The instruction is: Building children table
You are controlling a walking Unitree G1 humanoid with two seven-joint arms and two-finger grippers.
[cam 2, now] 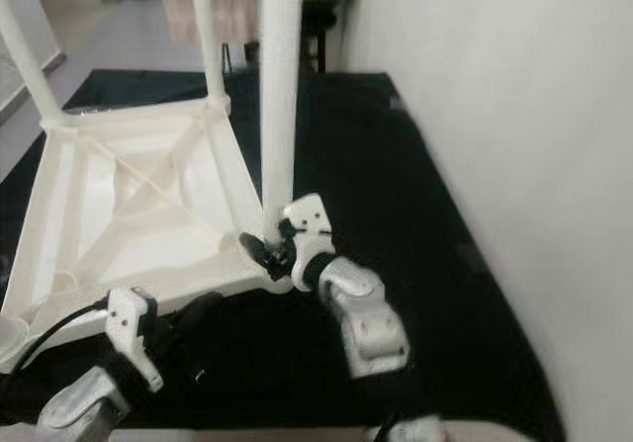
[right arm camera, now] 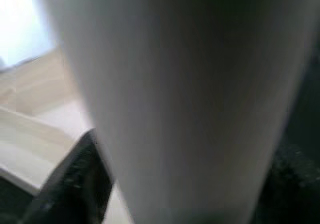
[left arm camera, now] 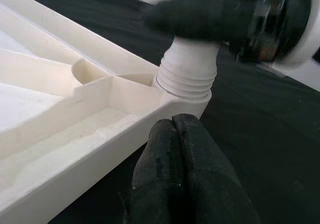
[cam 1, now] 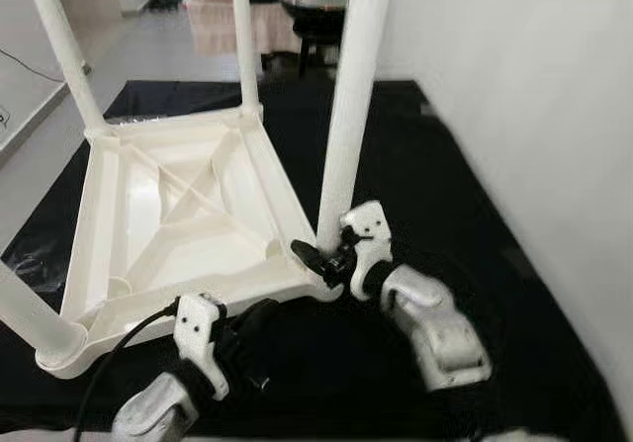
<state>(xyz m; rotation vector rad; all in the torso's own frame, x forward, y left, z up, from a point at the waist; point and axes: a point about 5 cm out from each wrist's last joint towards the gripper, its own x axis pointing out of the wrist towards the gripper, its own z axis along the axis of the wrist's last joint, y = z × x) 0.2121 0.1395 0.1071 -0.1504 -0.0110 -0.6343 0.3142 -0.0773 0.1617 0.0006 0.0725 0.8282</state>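
An upturned white table [cam 1: 168, 215] is laid on a black mat [cam 1: 435, 165], centre-left of frame. Its near-corner leg [cam 1: 348, 106] is straddled at the base by the open right end effector [cam 1: 321, 257]. The left end effector [left arm camera: 175, 174] is held pressed together beside the table's edge, lower centre.

No text, label, brand, number or sign can be read on anything here; the surfaces near both pincers are plain and carry no marks.
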